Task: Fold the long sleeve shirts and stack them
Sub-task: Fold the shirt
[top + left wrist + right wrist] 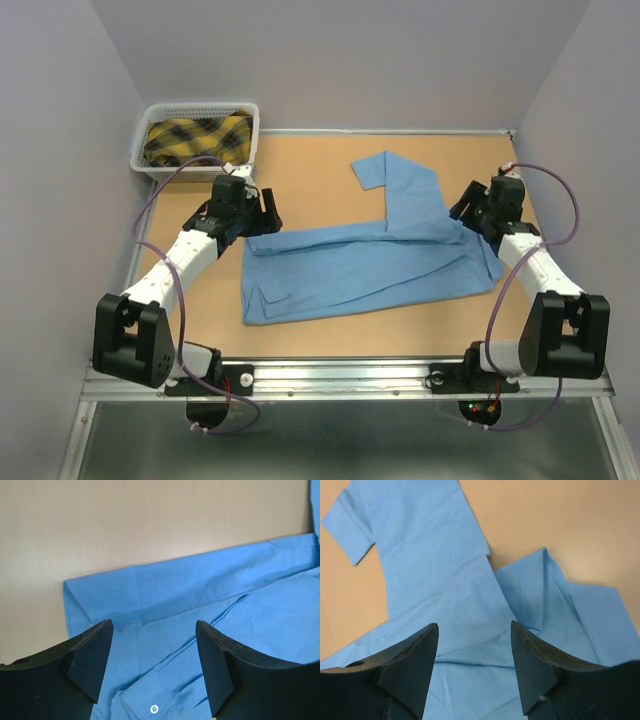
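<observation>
Blue shirt (360,272) lengthwise left-right; sleeve (408,190) rearward

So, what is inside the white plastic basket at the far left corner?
A yellow and black plaid cloth fills the white plastic basket; anything beneath it is hidden.

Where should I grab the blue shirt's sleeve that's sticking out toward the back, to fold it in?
Probably the cuff at the free end of the sleeve, pinched from above on its far side. It lies flat on bare table, clear of the shirt's folded body, so lifting it should drag little else. The open right hand sits beside the sleeve.
</observation>
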Robot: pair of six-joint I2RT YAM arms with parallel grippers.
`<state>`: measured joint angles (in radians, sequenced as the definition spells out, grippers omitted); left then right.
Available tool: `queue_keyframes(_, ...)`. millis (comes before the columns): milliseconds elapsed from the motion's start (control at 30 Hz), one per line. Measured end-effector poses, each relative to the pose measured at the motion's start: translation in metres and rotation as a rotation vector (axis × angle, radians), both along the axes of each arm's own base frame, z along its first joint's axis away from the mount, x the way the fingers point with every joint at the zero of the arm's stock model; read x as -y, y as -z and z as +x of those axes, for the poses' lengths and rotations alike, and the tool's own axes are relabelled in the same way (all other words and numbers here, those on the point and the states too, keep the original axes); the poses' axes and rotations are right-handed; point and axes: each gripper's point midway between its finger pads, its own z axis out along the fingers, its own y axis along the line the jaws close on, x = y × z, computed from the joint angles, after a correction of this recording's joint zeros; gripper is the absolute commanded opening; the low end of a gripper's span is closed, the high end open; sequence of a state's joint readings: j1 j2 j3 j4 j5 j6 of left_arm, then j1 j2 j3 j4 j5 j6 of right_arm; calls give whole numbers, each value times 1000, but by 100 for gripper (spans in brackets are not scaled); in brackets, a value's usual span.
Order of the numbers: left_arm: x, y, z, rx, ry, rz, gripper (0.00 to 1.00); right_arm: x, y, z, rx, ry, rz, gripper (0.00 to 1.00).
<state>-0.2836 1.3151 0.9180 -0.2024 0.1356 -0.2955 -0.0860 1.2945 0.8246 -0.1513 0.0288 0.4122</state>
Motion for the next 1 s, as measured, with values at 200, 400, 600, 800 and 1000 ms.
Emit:
queue_keyframes(200,23,2,18,-25,32,-69,72,-10,6,30,-42,-56,49,65)
queue_keyframes(400,29,39,23,-122,34,-72,72,-16,4,79,-43,-186,14,66)
queue_keyframes(600,30,39,26,-108,43,-68,85,-12,19,127,-51,-267,-54,69)
queue_keyframes(800,28,43,23,-92,69,-44,96,-11,52,158,-87,-348,-101,70)
queue_keyframes(1000,18,45,6,-75,80,-9,97,-9,73,178,-102,-414,-150,70)
